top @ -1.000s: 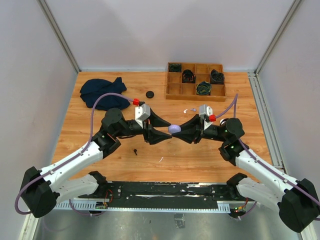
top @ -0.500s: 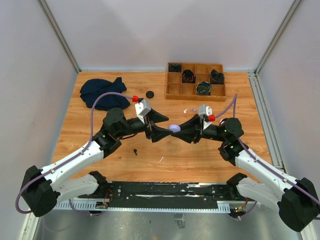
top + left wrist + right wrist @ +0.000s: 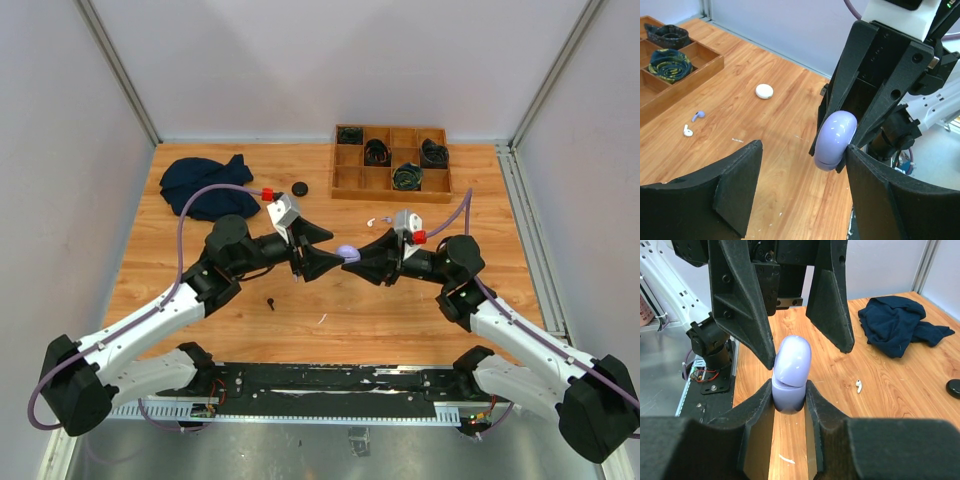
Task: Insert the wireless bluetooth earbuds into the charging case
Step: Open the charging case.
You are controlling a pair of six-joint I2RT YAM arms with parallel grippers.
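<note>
A pale purple charging case point(image 3: 346, 253) hangs above the table centre, clamped at its base by my right gripper point(image 3: 357, 261). It also shows in the right wrist view point(image 3: 790, 372), where its lid sits slightly askew at the seam. My left gripper point(image 3: 334, 250) is open and its fingers straddle the case point(image 3: 836, 140). One left fingertip point(image 3: 852, 152) touches the lid. A white earbud point(image 3: 370, 221) and a pale purple earbud point(image 3: 387, 217) lie on the wood behind my right gripper. They also show in the left wrist view, white point(image 3: 687, 131) and purple point(image 3: 698, 115). A black earbud point(image 3: 271, 302) lies nearer the front.
A wooden compartment tray point(image 3: 391, 178) with coiled cables stands at the back right. A dark blue cloth point(image 3: 205, 185) lies at the back left, with a black round case point(image 3: 299, 187) beside it. A white round case point(image 3: 764, 91) lies on the wood. A white sliver point(image 3: 322, 319) lies near the front.
My left gripper has opened wider, so its open fingers now reach round the purple case. My right gripper still holds the case in about the same place.
</note>
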